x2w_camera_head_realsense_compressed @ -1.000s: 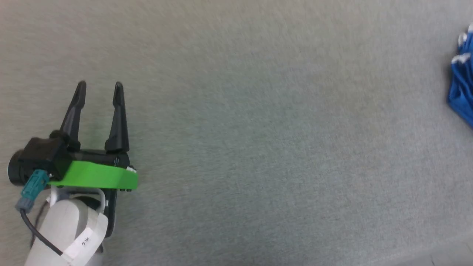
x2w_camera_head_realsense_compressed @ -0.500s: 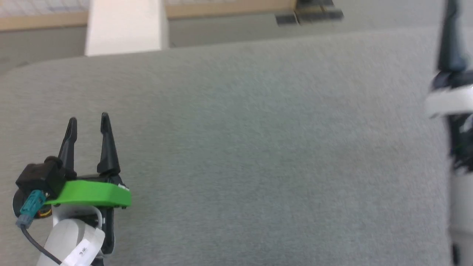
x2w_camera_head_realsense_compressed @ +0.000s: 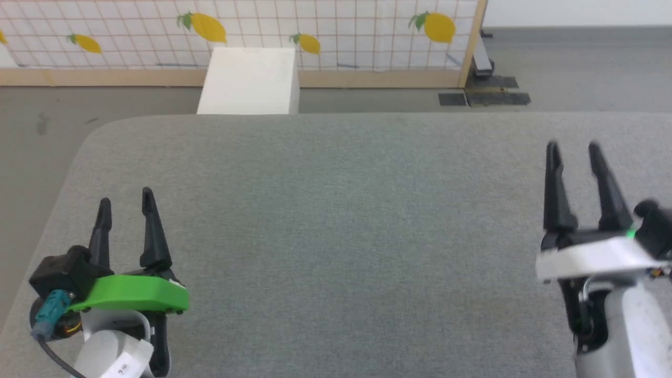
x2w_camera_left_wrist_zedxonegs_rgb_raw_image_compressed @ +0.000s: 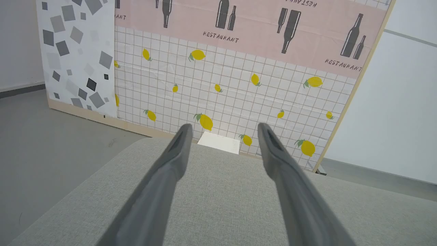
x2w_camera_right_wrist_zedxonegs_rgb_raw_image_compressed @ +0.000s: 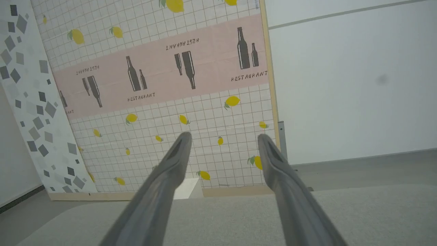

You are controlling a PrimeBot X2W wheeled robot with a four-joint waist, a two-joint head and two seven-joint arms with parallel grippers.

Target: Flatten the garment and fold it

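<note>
Head view: dark two-fingered left gripper and right gripper, the second blurred, both seemingly spread, well apart over one grey fabric-covered table, its rounded corner beside the left. Left wrist view: fingers parted, far edge ahead. Right wrist view: likewise.

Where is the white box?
In the head view, the plain white rectangular box stands beyond the far edge of the grey fabric table, left of centre, before the lemon-patterned screen.
</note>
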